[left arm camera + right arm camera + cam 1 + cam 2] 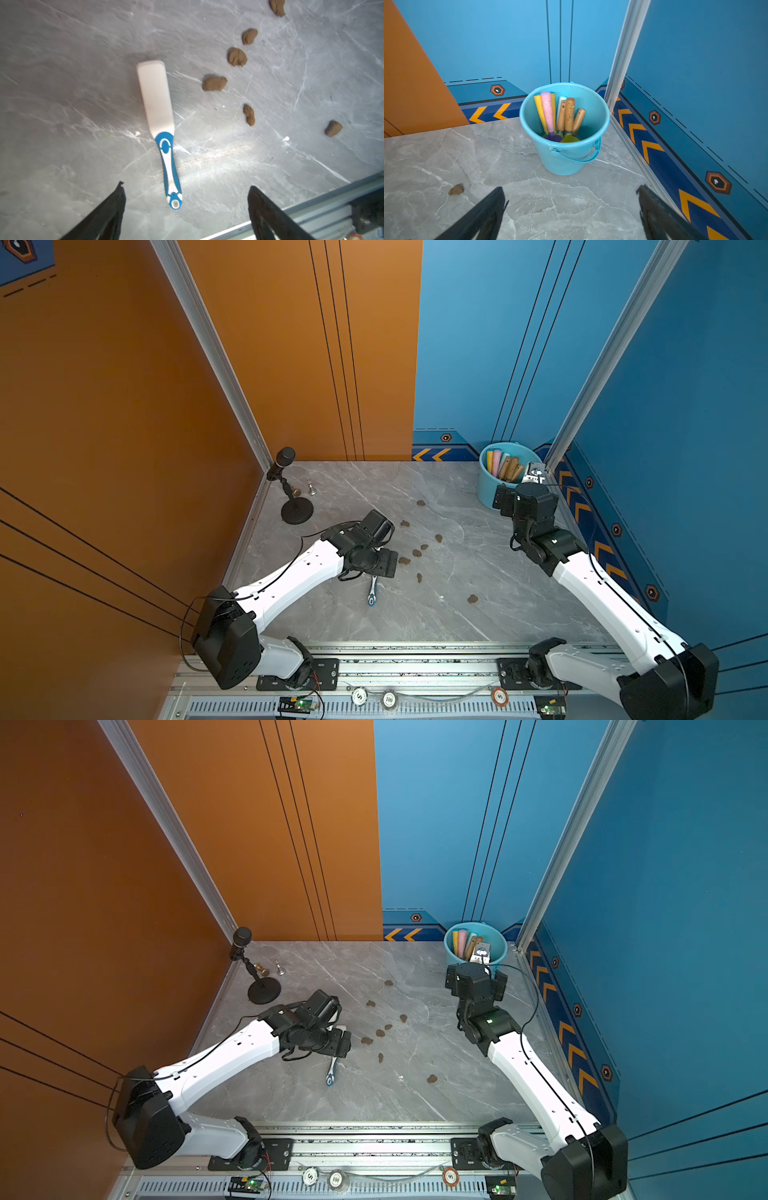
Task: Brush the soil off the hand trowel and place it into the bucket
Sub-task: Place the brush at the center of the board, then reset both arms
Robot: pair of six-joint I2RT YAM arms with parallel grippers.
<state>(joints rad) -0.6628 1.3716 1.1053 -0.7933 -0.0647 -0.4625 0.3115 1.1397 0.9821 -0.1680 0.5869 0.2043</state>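
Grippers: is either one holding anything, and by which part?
Nothing is held. The left gripper is open over the brush lying free on the table; the right gripper is open, facing the bucket.

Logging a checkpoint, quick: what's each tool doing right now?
Left tool: open, empty; the brush lies loose, ungripped.
Right tool: open, empty, facing the bucket.
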